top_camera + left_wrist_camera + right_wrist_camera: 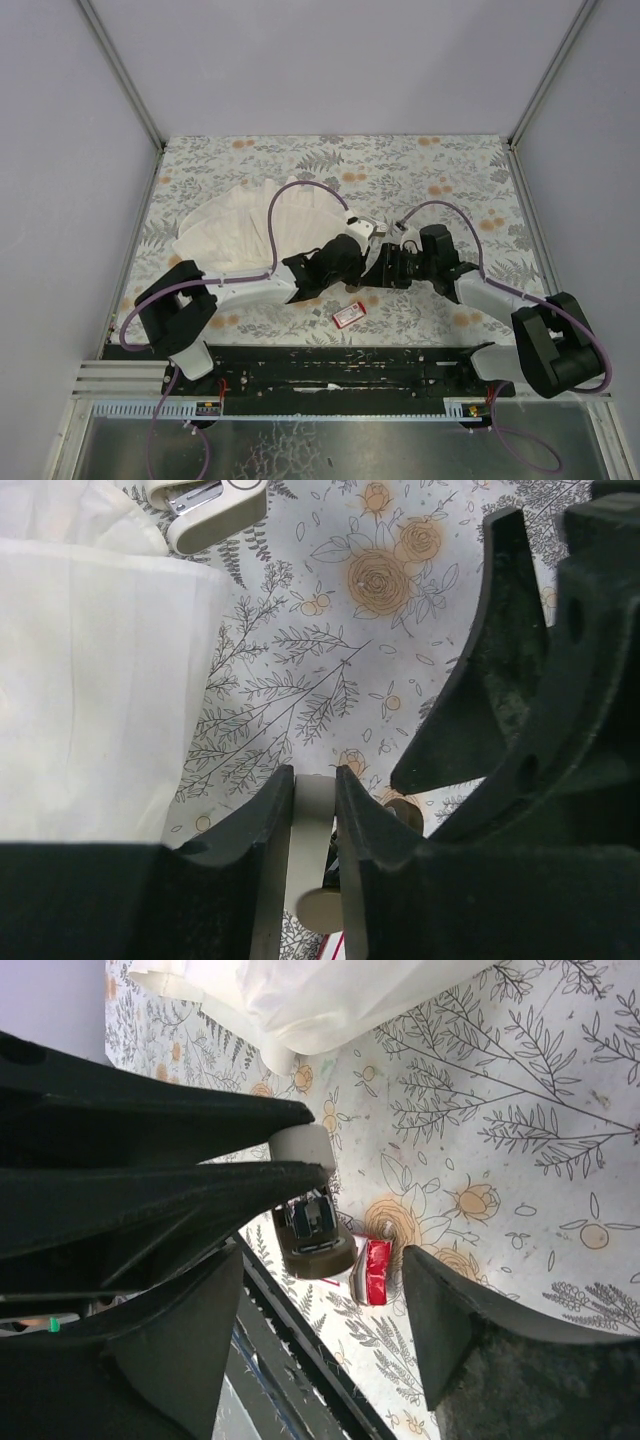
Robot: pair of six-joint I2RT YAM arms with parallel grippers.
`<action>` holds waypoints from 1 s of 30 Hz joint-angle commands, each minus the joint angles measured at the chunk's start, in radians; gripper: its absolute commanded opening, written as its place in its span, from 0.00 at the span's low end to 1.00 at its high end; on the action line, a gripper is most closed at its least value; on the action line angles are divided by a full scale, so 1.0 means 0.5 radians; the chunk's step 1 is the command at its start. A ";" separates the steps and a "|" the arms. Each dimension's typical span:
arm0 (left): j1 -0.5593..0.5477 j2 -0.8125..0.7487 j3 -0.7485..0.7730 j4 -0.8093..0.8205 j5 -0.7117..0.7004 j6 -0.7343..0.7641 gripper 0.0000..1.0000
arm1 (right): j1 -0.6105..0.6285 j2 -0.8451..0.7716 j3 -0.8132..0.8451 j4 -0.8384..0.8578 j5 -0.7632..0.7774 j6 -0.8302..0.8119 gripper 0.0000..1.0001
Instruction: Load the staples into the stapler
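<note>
The left end effector [315,780] is nearly closed on a pale part of the stapler [312,1228] over the middle of the surface [450,170], just far of the red staple box [349,314], while the right end effector [322,1258] stands open, gripping nothing.

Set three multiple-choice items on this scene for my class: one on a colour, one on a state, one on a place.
1. The pleated cloth is: A white; B blue; C green.
2. The left gripper is: A wide open; B shut on the stapler; C shut on the cloth.
3. The red staple box lies: A on the cloth; B on the table; C in the left gripper.
Key: 1 A, it shows plain white. 2 B, its fingers pinch the stapler's pale arm. 3 B, it rests on the floral table.
</note>
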 commanded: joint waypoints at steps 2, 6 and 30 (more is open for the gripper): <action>-0.023 -0.070 -0.028 0.189 -0.035 -0.072 0.00 | 0.047 0.062 0.098 0.137 0.005 -0.099 0.64; -0.022 -0.062 -0.021 0.199 -0.016 -0.087 0.00 | 0.055 0.085 0.098 0.127 -0.001 -0.148 0.52; 0.083 -0.323 -0.298 0.048 -0.210 -0.570 0.26 | 0.058 -0.886 -0.041 -0.296 0.424 -0.285 0.00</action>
